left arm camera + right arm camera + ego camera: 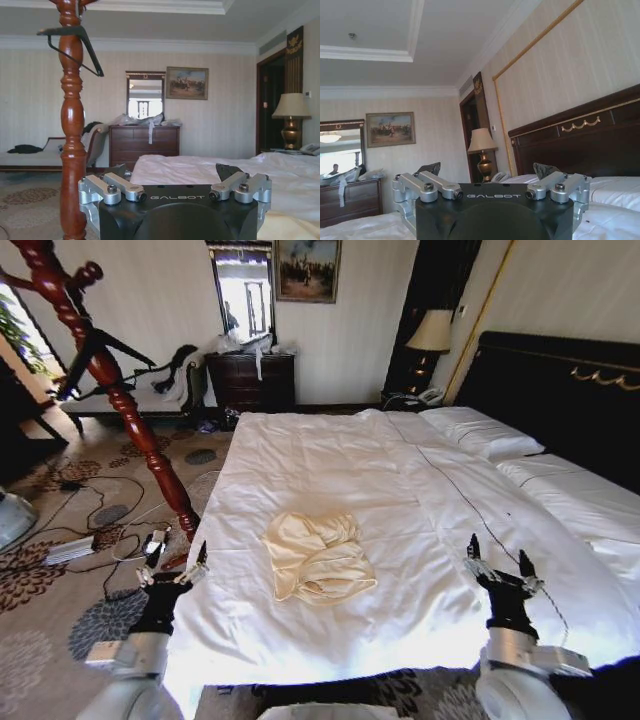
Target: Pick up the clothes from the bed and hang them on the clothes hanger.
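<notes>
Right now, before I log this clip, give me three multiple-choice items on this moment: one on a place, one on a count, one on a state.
1. Where is the garment?
A. crumpled on the bed
B. on the hanger
C. on the carpet

2. How many hangers hang on the wooden stand?
A. none
B. one
C. three

3. What is the state of the two claws?
A. both shut on cloth
B. both open and empty
C. one holds the hanger

Answers:
1. A: it lies bunched on the white sheet.
2. B: a single black hanger is on the post.
3. B: left claw and right claw have spread fingers holding nothing.
</notes>
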Available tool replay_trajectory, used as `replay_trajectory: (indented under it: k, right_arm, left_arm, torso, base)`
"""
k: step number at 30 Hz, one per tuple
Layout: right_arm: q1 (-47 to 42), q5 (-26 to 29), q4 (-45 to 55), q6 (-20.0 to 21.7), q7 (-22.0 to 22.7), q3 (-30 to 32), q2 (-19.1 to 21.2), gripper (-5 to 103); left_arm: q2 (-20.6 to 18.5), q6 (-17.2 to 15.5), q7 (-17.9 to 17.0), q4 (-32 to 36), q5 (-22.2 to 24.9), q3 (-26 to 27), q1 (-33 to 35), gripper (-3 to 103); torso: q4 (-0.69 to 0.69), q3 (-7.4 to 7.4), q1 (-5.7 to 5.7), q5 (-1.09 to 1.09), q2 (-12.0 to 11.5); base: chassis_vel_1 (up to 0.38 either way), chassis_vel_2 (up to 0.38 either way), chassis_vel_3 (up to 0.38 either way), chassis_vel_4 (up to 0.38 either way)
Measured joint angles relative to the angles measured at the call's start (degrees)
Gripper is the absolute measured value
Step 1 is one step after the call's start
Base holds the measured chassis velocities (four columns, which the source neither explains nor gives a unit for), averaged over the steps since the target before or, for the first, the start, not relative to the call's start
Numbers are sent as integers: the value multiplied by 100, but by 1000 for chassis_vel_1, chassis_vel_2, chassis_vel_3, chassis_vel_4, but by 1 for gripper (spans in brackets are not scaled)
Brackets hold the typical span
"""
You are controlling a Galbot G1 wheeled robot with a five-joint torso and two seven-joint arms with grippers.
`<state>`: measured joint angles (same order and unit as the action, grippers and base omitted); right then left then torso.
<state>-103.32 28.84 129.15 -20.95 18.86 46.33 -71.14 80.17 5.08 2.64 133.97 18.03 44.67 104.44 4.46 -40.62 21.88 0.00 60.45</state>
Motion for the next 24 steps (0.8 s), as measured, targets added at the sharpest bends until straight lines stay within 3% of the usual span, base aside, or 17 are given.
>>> replay_trajectory:
  k: [21, 24]
  right_arm:
    - [200, -13, -146, 30, 227, -59, -77, 100]
    - [214, -27, -167, 30, 227, -70, -83, 100]
  left_arm:
    - [-357, 336, 556, -69, -40, -37, 107, 100]
    - [-578, 467, 784, -246, -298, -62, 100, 100]
  torso:
    - [0, 0, 0, 0, 0]
    - [0, 1, 0, 0, 0]
  base:
    - [0, 0, 0, 0]
    - [0, 0, 0, 0]
